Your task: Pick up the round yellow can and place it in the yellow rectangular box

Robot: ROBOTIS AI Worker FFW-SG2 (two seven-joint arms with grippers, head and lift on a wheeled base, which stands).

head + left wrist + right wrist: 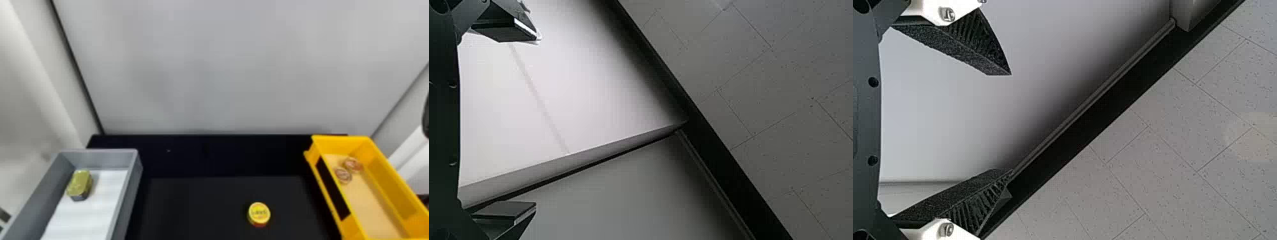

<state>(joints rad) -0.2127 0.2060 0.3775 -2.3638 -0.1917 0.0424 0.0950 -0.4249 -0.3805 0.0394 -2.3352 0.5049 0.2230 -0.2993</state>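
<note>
The left gripper [536, 121] and right gripper [1010, 125] face pale walls [1078, 50], each with fingers apart. Well away from both, the round yellow can [259, 213] stands on the black table [198, 204].

Yellow can [259, 213], yellow box [387, 172], black table [223, 204], speckled ceiling [1178, 165]

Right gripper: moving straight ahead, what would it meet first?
The right gripper would probably meet the dark band or the speckled tiled surface past it, though depth is unclear.
</note>
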